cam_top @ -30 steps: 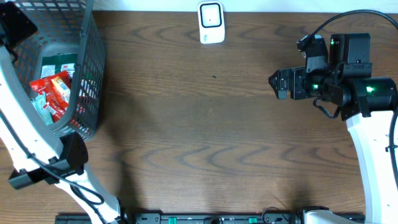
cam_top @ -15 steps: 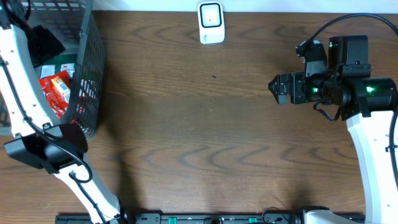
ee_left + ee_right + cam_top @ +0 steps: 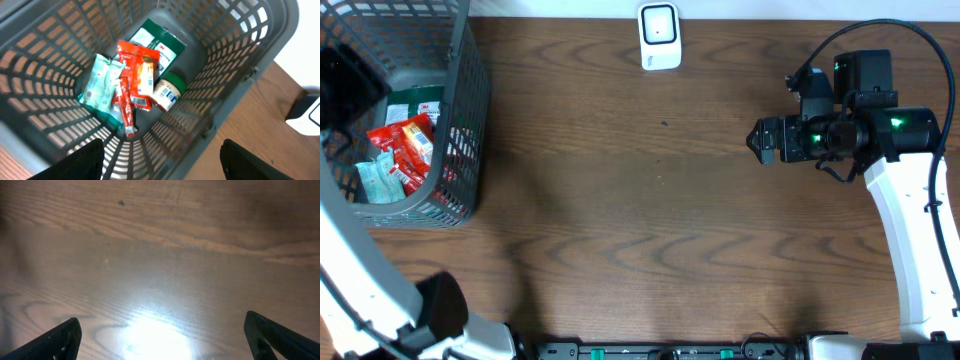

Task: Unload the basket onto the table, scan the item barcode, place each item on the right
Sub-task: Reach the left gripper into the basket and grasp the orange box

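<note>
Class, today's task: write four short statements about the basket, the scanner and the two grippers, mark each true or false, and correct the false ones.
1. A red packet lies in the basket. True.
2. The right gripper holds the green-lidded jar. False: it is open and empty over the table; the jar lies in the basket.
3. The white scanner stands on the table, apart from the basket. True.
4. The left gripper is shut on the red packet. False: it is open above the basket, holding nothing.
</note>
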You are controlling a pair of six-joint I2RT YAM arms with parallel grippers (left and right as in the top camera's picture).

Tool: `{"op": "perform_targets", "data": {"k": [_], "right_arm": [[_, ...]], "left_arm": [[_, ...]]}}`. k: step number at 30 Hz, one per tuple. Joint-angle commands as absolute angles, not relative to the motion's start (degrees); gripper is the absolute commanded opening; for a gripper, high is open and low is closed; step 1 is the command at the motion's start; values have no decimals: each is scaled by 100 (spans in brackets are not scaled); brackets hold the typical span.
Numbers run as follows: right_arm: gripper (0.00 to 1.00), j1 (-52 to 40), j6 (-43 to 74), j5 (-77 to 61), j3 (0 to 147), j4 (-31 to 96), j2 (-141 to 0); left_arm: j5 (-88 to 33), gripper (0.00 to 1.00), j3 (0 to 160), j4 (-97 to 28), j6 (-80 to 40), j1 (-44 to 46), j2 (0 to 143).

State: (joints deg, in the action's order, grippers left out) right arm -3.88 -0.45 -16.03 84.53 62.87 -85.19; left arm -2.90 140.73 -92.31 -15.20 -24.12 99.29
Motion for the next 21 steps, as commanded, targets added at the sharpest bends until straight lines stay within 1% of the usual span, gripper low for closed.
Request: {"op": "perform_targets", "data": {"k": [1,2,3,4,5,6,8,9,11,15,18,21], "right_arm": [[99,-416,-91,-1594,8460,6283,-8475],[99,-416,-91,-1594,8460,6333,-8475],[99,-416,-93,-1594,8460,6377,-8475],[99,-416,-91,-1594,8460,6386,-8475],[99,-416,-93,-1594,8460,6388,-8475],[99,-416,-93,-1594,8460,6390,-8475],[99,-416,-93,-1594,8460,6388,-8475],[99,-416,-91,-1594,8460,6386,-8475],[99,-416,-91,-1594,8460,6388,-8475],[99,-416,-91,-1597,8460,6403,-8477],[99,-419,-91,-1597,8460,6405,-8477],[99,-419,-91,-1597,8460,6405,-8477]], "left_arm": [[-198,75,12960,-9220,-1529,-2416,9627],[-187,75,12422,-8785,-1538,-2416,9334],[-134,75,11454,-7968,-1610,-2416,8818],[-34,77,10919,-7557,-1737,-2416,8532],[-3,83,10154,-6934,-1839,-2421,8167],[-3,93,9686,-6510,-1876,-2421,7975],[-1,98,8943,-5704,-1881,-2421,7800],[-1,99,8715,-5367,-1879,-2421,7841],[5,99,8685,-5092,-1870,-2421,8119],[1,99,9424,-5347,-1852,-2421,9183],[5,100,9625,-5225,-1852,-2421,9758],[47,96,9625,-5065,-1855,-2421,10119]]}}
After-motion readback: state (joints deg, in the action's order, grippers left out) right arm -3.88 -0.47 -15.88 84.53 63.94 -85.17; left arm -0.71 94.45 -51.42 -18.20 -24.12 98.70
